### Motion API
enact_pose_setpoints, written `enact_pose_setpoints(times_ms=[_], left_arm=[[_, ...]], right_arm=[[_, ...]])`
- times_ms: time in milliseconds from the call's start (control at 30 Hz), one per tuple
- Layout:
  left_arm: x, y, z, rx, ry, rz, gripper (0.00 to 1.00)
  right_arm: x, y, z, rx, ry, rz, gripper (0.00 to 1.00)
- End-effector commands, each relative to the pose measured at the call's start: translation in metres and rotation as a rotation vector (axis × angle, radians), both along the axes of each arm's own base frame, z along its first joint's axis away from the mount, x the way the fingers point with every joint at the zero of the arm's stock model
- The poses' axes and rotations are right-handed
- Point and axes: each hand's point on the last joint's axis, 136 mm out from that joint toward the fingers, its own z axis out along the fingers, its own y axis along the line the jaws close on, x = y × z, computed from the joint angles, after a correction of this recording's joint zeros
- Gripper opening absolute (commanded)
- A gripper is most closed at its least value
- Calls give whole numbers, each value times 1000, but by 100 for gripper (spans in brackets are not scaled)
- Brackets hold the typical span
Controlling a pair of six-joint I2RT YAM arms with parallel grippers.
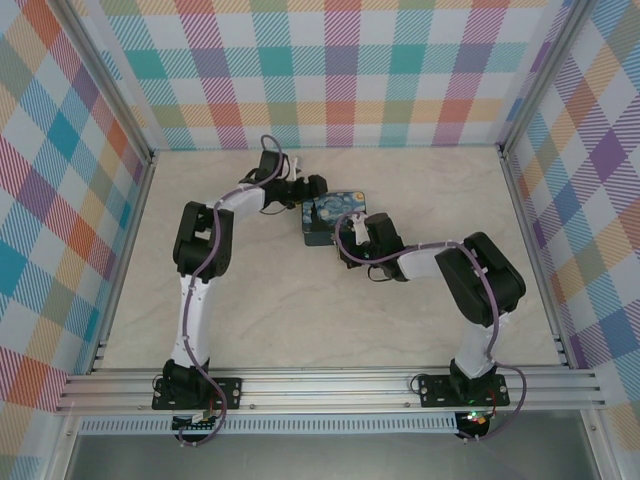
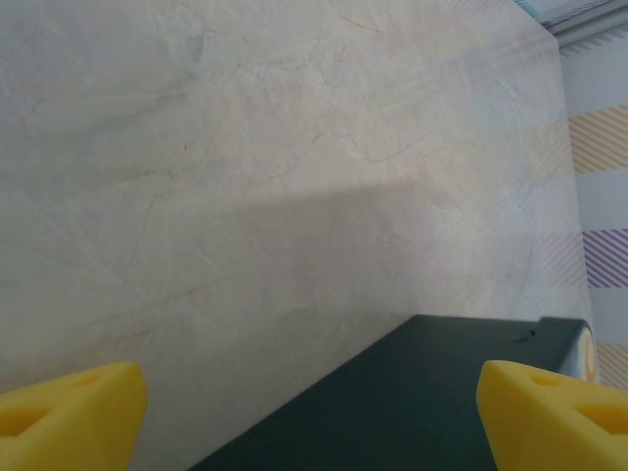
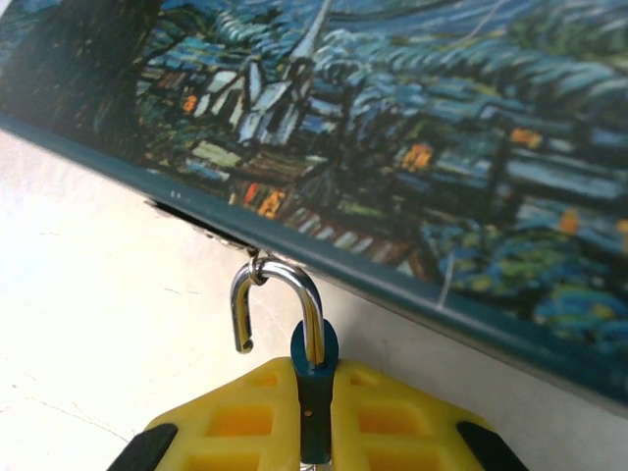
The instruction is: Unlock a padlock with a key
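Observation:
The padlock has a small blue body and a silvery shackle. The shackle stands open, its free end out of the body, and hooks through a small ring on the painted tin's edge. My right gripper is shut on the padlock's body, yellow fingers pressed on both sides. From above, the right gripper sits at the tin's near side. My left gripper is open, its fingertips wide apart over the tin's dark side, and sits at the tin's far left corner. The key is out of view.
The pale marbled table spreads around the tin. Checked walls close in the back and both sides. An aluminium rail runs along the near edge, where both arm bases are bolted.

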Motion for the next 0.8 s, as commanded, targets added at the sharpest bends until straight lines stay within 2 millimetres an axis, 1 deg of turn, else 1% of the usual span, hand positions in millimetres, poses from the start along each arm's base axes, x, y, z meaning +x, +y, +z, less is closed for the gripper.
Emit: enact_pose_setpoints(times_ms=[0,167,300,433,533,633,700,767], left_arm=[[-10,-5,45,-38,-87,-22,87],[-30,-5,48,-51,-94,-24,86],[-45,-3,47,-52,-94,-12,86],[-53,5,53,-36,-115,20,87],[-57,15,67,1,-163,54,88],[-63,20,89,22,-223,67,88],[-71,14,103,24,-254,49,87],[-81,2,111,30,-275,13,86]], right_arm=[[0,-27,-10,-96,10,-105,11],[-1,-42,-14,-139,27,-179,10],[-2,-53,-13,-171,24,-221,10],[-6,-56,-13,-178,25,-219,10],[-10,-53,-13,-163,23,-196,10],[-11,-50,-9,-140,23,-191,11],[-12,-50,-8,-130,26,-196,11],[-11,-50,-8,-123,34,-203,11]])
